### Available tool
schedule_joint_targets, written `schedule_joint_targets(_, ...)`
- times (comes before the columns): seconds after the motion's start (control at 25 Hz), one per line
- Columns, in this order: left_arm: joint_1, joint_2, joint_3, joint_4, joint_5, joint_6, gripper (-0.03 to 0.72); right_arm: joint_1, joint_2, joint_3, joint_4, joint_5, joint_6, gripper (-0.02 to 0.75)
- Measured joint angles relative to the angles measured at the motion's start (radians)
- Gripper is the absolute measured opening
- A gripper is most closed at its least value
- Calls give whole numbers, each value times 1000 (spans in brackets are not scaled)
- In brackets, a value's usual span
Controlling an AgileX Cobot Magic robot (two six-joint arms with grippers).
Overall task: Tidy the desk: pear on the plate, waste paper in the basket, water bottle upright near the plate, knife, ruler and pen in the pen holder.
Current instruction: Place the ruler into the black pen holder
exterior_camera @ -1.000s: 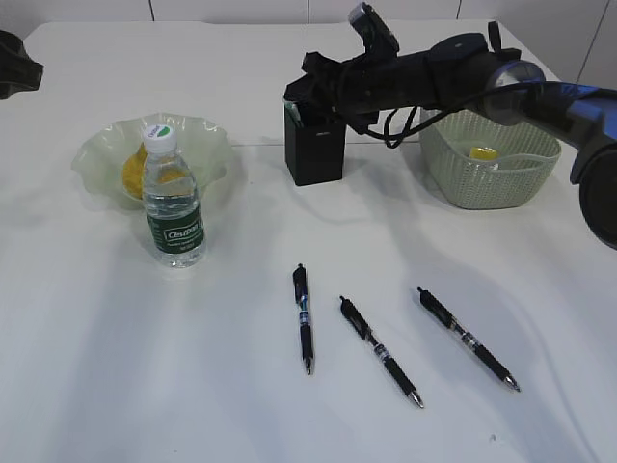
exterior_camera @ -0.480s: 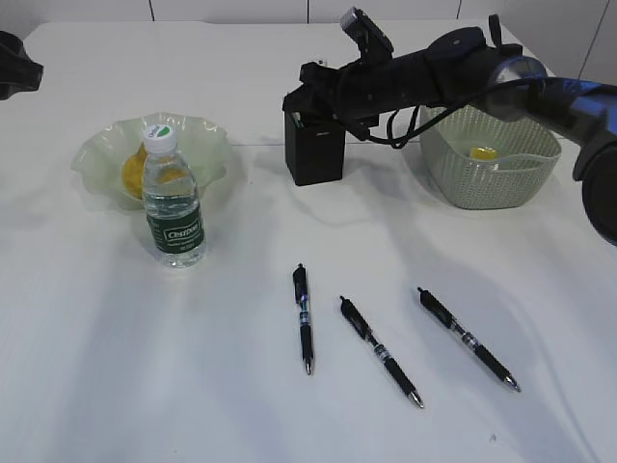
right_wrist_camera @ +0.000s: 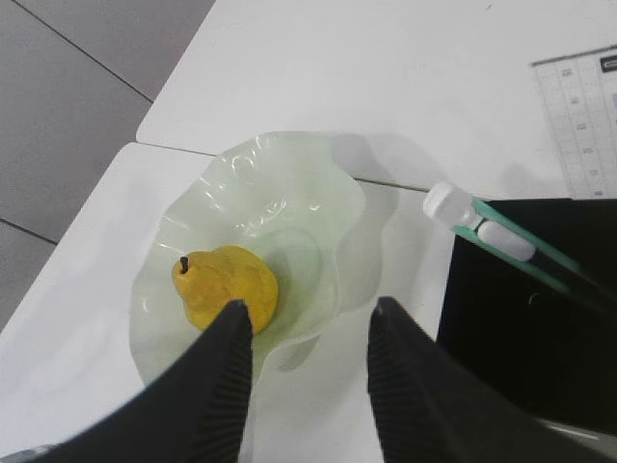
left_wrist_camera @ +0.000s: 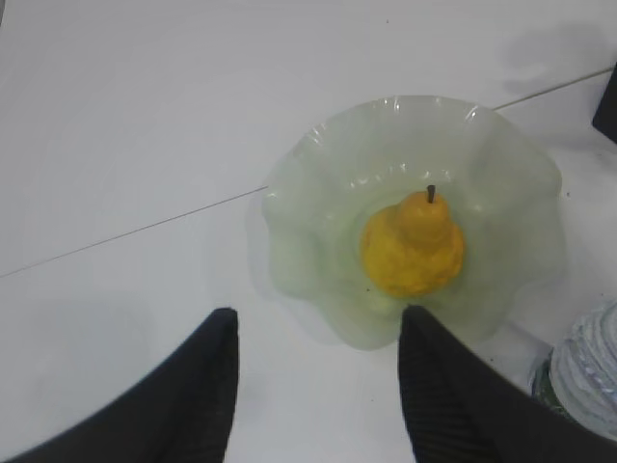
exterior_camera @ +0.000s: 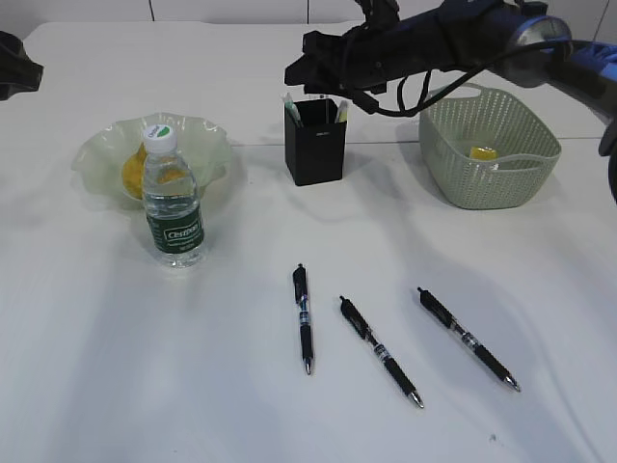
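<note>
Three pens [exterior_camera: 305,319] lie loose on worktop [exterior_camera: 145,367], well apart from holder [exterior_camera: 315,141]. Light, stiff, slick barrels: pinch mid-barrel. Right gripper [right_wrist_camera: 304,333] above holder, half open, empty. Left gripper [left_wrist_camera: 318,352] likewise, off to left of plate [left_wrist_camera: 318,280].

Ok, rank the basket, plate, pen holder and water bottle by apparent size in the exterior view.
1. plate and basket: alike in spread, so not ranked against each other
2. water bottle, though it is nearer the camera
3. pen holder
</note>
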Motion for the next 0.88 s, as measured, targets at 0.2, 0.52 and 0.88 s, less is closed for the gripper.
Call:
schedule_joint_targets(0.2, 0, 0, 0, 0, 2, 0, 377, 0, -29, 0, -50, 38, 0, 302)
schedule_joint_targets(0.52, 0, 0, 0, 0, 2, 0, 377, 0, -61, 0, -140, 87, 13, 302)
schedule_joint_targets(0.88, 0, 0, 0, 0, 2, 0, 377, 0, -79, 0, -285, 173, 70, 302)
